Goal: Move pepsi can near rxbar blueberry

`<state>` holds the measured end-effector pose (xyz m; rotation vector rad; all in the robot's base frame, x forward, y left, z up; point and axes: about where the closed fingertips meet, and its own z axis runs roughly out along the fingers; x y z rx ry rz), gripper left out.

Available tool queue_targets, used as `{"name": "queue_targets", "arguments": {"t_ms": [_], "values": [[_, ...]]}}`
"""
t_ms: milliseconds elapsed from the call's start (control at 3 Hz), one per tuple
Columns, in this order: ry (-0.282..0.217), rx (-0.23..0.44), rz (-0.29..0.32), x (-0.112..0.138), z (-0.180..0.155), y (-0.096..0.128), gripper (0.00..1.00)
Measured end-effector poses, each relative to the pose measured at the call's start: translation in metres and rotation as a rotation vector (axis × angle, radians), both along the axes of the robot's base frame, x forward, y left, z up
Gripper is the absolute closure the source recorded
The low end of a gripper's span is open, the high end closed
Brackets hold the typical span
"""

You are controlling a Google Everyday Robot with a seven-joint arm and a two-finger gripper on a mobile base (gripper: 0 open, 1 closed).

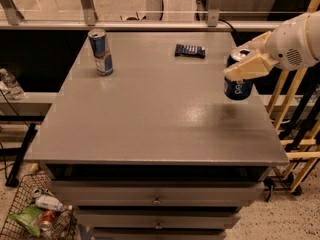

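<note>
The pepsi can point(238, 87) is dark blue with white lettering and a silver top. My gripper point(245, 66) is shut on it and holds it lifted above the grey table point(150, 114), near the right edge. The rxbar blueberry point(190, 50) is a small flat dark blue bar lying at the back of the table, to the left of and beyond the can. The white arm comes in from the right.
A taller, slim blue-and-silver can point(101, 52) stands at the back left of the table. A wire basket point(35, 216) with rubbish sits on the floor at the lower left. Wooden frames point(295, 109) stand to the right of the table.
</note>
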<state>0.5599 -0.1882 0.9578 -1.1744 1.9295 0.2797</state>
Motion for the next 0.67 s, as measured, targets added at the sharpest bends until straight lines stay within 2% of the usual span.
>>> {"name": "queue_targets", "arguments": {"t_ms": [333,667], "values": [[-0.037,0.018,-0.046,0.014,0.007,-0.001,1.0],[-0.08,0.041,-0.111,0.056,0.026,-0.005,1.0]]}}
